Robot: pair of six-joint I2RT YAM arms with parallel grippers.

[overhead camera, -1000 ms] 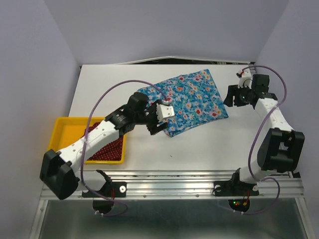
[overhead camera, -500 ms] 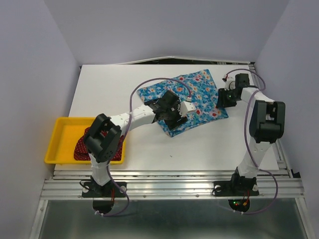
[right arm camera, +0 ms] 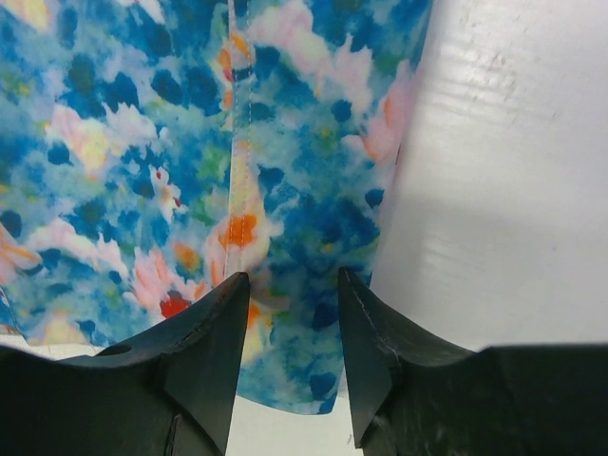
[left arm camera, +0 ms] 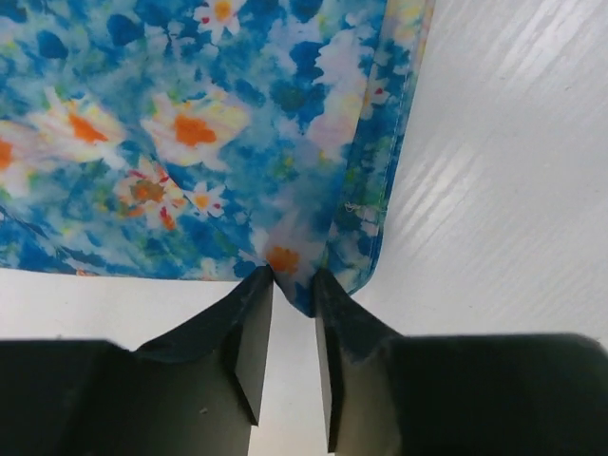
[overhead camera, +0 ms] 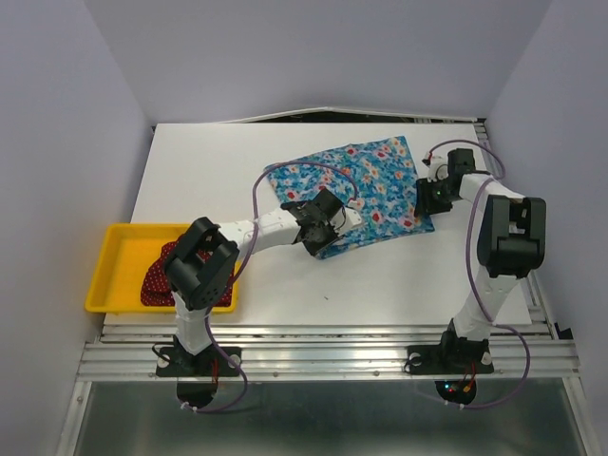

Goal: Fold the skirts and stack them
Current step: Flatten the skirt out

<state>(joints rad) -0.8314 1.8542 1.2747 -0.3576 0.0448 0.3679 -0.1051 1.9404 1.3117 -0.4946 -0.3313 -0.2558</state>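
The blue flowered skirt (overhead camera: pixel 366 185) lies flat across the middle-right of the white table (overhead camera: pixel 209 161). My left gripper (overhead camera: pixel 328 237) is at its near corner. In the left wrist view the left gripper (left arm camera: pixel 294 285) stands narrow, with the corner of the blue skirt (left arm camera: pixel 190 142) pinched up between its tips. My right gripper (overhead camera: pixel 426 211) is at the skirt's right corner. In the right wrist view the right gripper (right arm camera: pixel 293 285) presses down wider apart, still open over the edge of the blue skirt (right arm camera: pixel 142 142). The dark red skirt (overhead camera: pixel 152 285) lies bunched in the tray, partly hidden by my left arm.
A yellow plastic tray (overhead camera: pixel 114 256) sits at the table's near left edge. Grey walls close in the table at the left, right and back. Bare white table (left arm camera: pixel 513 142) shows right of the left fingers, and more white table (right arm camera: pixel 513 142) right of the right fingers.
Both arms reached onto the blue skirt's corners and lowered. Both grippers narrowed, the left one onto the near corner, the right one onto the right corner.
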